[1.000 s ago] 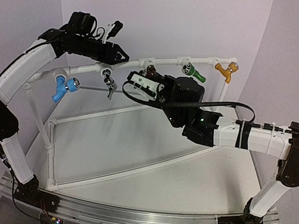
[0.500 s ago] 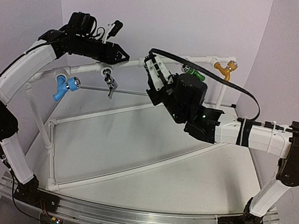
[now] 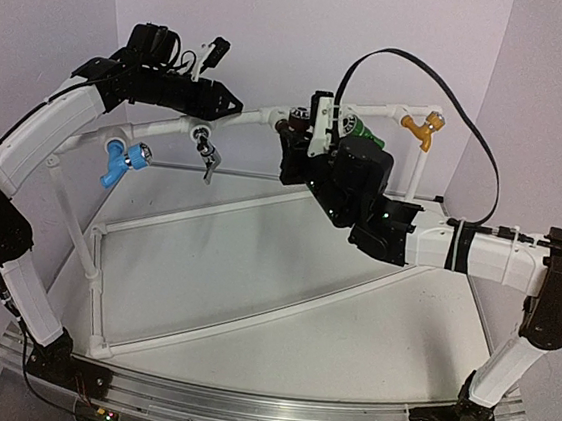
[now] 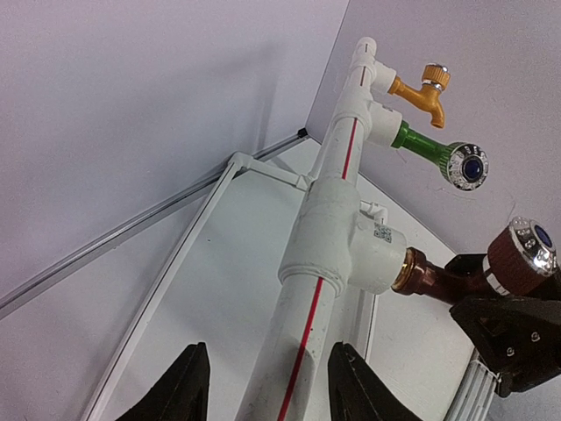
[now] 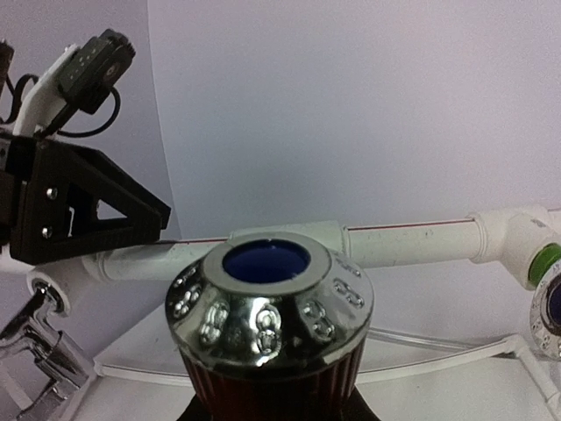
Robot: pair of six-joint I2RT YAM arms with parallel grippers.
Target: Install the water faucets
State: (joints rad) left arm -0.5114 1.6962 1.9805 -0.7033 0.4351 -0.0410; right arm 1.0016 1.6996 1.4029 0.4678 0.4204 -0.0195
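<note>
White table [image 3: 366, 355]; pipe frame [image 4: 329, 219] resting on it.

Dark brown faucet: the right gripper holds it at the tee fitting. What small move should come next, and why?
The dark brown faucet, shut in the right gripper, has its brass end at the mouth of the tee fitting and looks lined up. The left gripper straddles the pipe. So probably: rotate the right wrist, pushing lightly inward, to start the thread.
</note>
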